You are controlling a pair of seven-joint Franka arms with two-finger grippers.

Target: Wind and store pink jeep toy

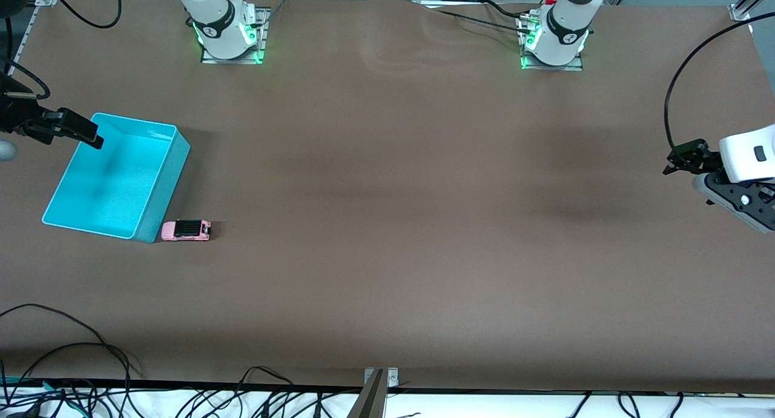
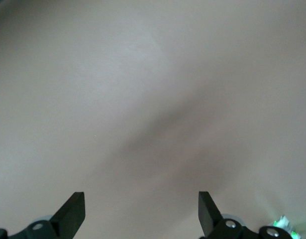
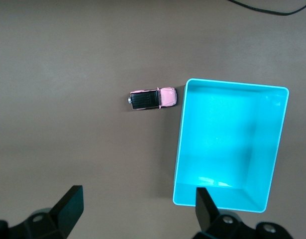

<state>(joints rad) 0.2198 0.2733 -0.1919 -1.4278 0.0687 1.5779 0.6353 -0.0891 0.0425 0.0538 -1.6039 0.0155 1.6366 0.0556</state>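
Right end effector (image 1: 94,140): up in the air over the rim of the turquoise rectangular plastic bin (image 1: 154,195), at the corner farthest from the front camera toward the right arm's end of the desk. Fingers (image 3: 70,205) spread wide apart, nothing between them. Right wrist view looks straight down on the bin and the toy.

Left end effector (image 1: 671,166): in the air over bare desk at the left arm's end, well apart from the bin. Fingers (image 2: 73,211) likewise wide apart and empty; left wrist view shows only the brown surface beneath. This arm is moving.

Small boxy pink jeep toy with black roof (image 1: 186,230): on the brown desk (image 1: 393,224), upright on its wheels, just beside the bin's corner nearest the front camera, outside the bin. One end points at the bin wall; whether it touches the wall cannot be told. Neither end effector touches it.

Bin interior shows nothing inside. Black cables (image 1: 66,357) lie along the desk edge nearest the front camera.
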